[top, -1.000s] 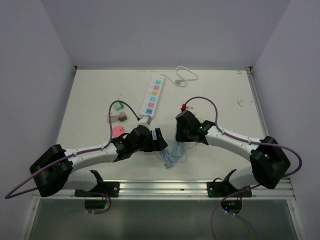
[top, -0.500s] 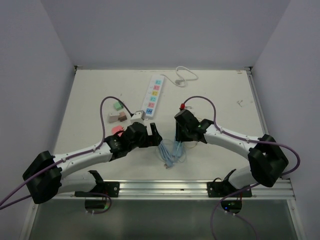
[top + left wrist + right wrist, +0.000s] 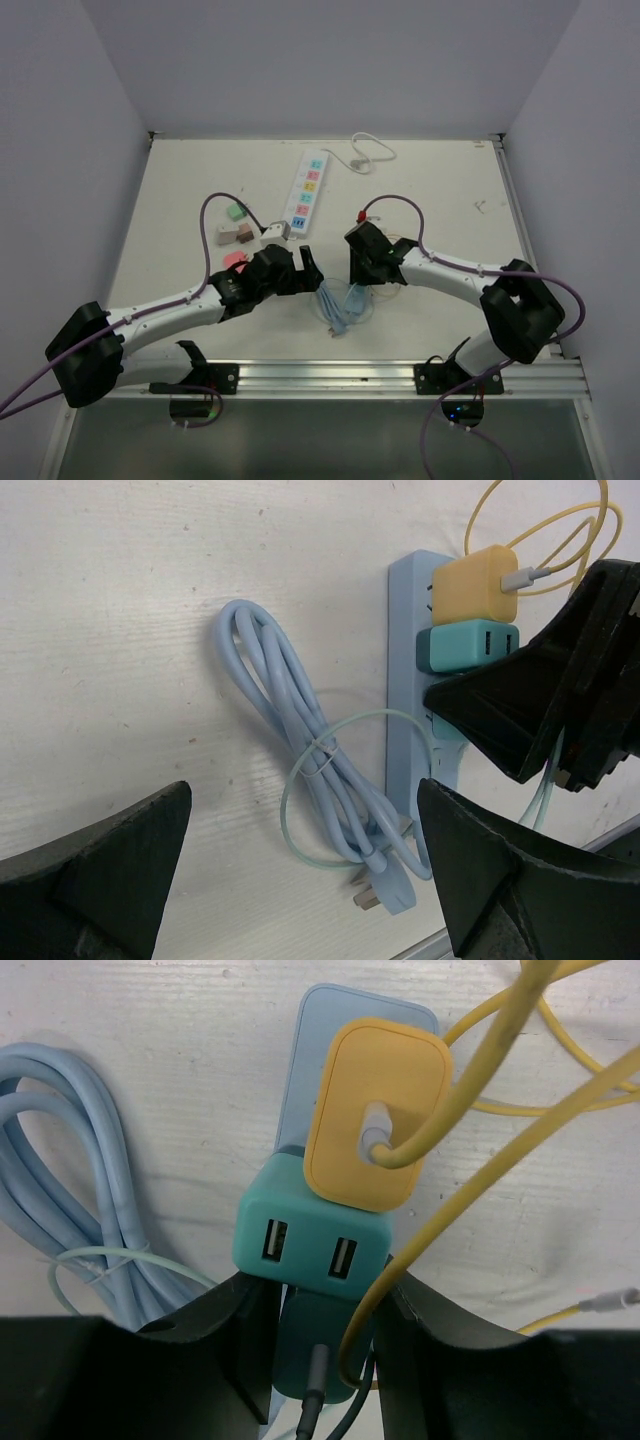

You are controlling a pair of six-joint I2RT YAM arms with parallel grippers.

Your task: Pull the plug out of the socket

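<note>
My R claw [image 3: 325,1305] is clenched on the plug [image 3: 320,1355], a teal one w/ a dark lead running out of its near face. A pad sits tight against each side of it. The plug isn't out yet. It sits in the blue strip [image 3: 335,1010], nearest me in a row of three. The orange charger [image 3: 375,1125] is at the far end. The teal charger [image 3: 312,1240] w/ two USB ports is in the middle, touching both neighbours. A yellow lead [image 3: 500,1050] leaves the orange charger, loops out over the table [image 3: 150,1040] and curves back down past the teal charger's right edge.

From above, R claw [image 3: 360,278] is tipped down over the strip at the near-centre of the table. L claw [image 3: 298,262] is just beside it on the left, released, fingers spread wide w/ nothing gripped. In the L wrist view, L claw [image 3: 303,800] hangs over the blue cord [image 3: 270,710], a tied coil lying just left of the strip [image 3: 405,680]. A thin pale-green lead [image 3: 370,714] loops across both. Can't tell how high I am above the cord.

Farther back lies a white strip [image 3: 305,192] w/ coloured sockets, well apart from the blue one. A few blocks [image 3: 238,234] sit to its left.
</note>
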